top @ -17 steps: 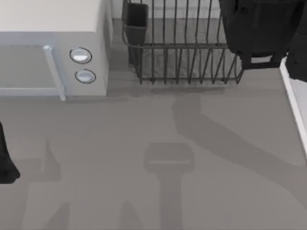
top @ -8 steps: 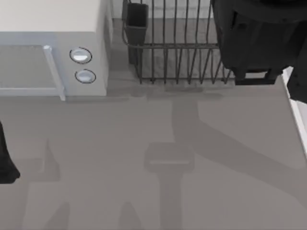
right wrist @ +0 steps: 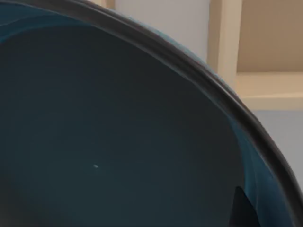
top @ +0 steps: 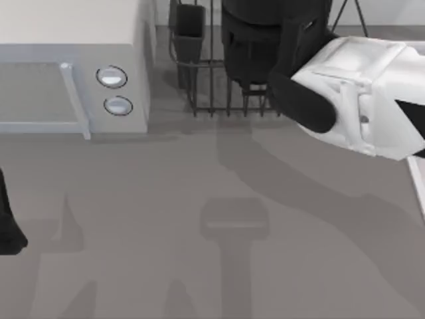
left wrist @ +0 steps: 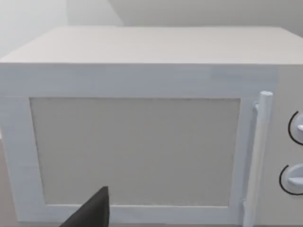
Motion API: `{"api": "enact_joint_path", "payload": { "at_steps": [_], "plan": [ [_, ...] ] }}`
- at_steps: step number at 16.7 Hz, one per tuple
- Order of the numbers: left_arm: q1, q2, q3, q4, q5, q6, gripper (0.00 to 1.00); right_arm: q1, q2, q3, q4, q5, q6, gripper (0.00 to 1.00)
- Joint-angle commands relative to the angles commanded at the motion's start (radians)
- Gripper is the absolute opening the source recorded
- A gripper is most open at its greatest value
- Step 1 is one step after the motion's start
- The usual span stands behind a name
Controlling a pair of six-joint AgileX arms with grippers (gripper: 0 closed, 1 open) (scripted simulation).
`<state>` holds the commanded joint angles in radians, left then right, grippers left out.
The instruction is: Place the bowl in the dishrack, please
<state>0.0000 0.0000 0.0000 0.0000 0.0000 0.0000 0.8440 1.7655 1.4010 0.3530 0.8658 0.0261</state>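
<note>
The grey counter (top: 199, 199) carries a white microwave (top: 73, 66) at its far left corner, door (left wrist: 135, 151) closed, upright handle (left wrist: 258, 156) and two round knobs (top: 111, 77) on the side nearest the dishrack (top: 206, 86). That dark wire rack sits just beside the microwave along the far edge, its rectangular cutlery cup (top: 189, 30) at the corner closest to the microwave. My right arm (top: 358, 93) reaches in from the right edge, its white link and black wrist hanging over the rack's middle and covering much of it. The right wrist view is nearly all bowl (right wrist: 109, 137): a dark blue inside with a dark rim curving across, pressed close to the camera, so the bowl sits at that gripper above the rack, though whether the fingers pinch it I cannot tell. My left arm (top: 8, 226) is parked at the counter's left edge, facing the microwave door.
</note>
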Motion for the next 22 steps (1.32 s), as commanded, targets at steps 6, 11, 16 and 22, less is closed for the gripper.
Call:
{"api": "enact_joint_path", "payload": {
  "at_steps": [6, 11, 16, 22],
  "plan": [
    [0.000, 0.000, 0.000, 0.000, 0.000, 0.000, 1.00, -0.190, 0.255, -0.060, 0.323, -0.180, -0.007, 0.00],
    [0.000, 0.000, 0.000, 0.000, 0.000, 0.000, 1.00, -0.212, 0.279, -0.068, 0.348, -0.201, -0.008, 0.00],
    [0.000, 0.000, 0.000, 0.000, 0.000, 0.000, 1.00, -0.212, 0.279, -0.068, 0.348, -0.201, -0.008, 0.30],
    [0.000, 0.000, 0.000, 0.000, 0.000, 0.000, 1.00, -0.212, 0.279, -0.068, 0.348, -0.201, -0.008, 0.75]
  ]
}}
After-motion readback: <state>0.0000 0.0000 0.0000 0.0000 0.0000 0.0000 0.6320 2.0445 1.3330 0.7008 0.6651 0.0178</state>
